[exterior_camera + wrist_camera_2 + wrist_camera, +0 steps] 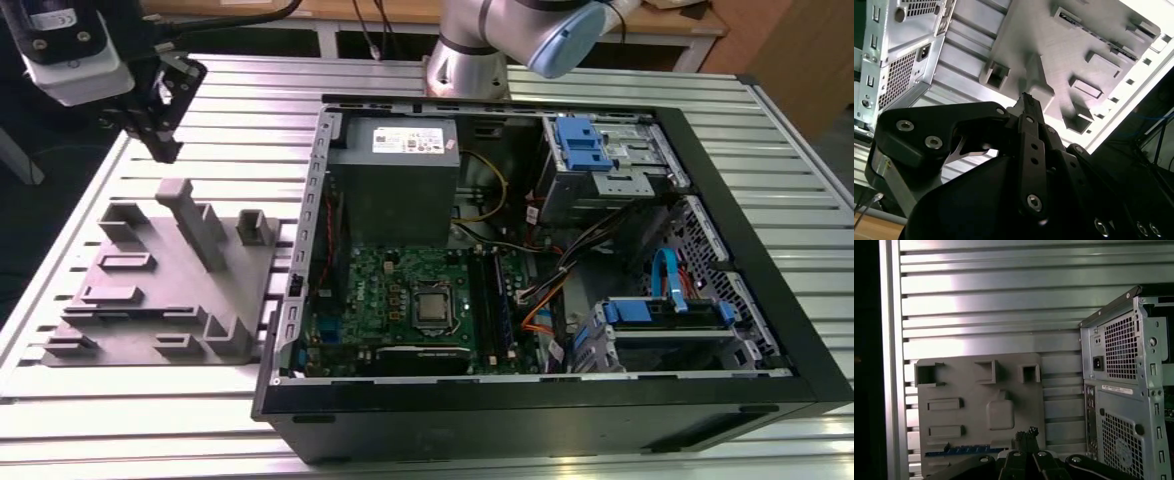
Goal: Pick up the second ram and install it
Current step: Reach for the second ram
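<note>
Here black gripper (164, 151) hangs near matte grey moulded fixture (147, 290), jaws pressed together, holding nothing. Thin blue second ram (964, 452) lies along the fixture's edge.

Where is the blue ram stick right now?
In the first wrist view the ram lies along the grey holder's edge nearest the hand; that holder sits at the exterior view's left, beside the case.
</note>
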Motion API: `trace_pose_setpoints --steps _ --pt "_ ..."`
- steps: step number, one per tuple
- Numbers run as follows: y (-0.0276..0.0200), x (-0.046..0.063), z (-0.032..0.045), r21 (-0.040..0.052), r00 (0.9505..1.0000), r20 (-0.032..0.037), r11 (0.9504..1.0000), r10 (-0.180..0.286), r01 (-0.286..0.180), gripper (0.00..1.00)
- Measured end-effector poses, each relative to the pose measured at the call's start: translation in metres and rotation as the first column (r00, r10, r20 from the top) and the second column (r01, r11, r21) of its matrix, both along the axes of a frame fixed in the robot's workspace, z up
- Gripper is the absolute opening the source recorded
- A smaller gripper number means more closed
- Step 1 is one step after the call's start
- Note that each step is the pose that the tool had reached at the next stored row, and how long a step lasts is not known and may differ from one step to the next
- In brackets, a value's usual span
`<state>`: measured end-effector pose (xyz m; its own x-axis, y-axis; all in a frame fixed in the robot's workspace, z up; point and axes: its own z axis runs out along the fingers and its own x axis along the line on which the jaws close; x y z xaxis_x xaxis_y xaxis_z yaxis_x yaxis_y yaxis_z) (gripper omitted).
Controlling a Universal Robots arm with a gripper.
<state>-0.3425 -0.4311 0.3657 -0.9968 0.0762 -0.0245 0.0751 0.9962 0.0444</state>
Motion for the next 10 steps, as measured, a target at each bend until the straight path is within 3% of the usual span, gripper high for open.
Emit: trace_pose_setpoints --steps 10 --pt "-0.0059 -0.015 -0.0051 0.0 1.0 0.0 1.0 0.0 0.0 0.07"
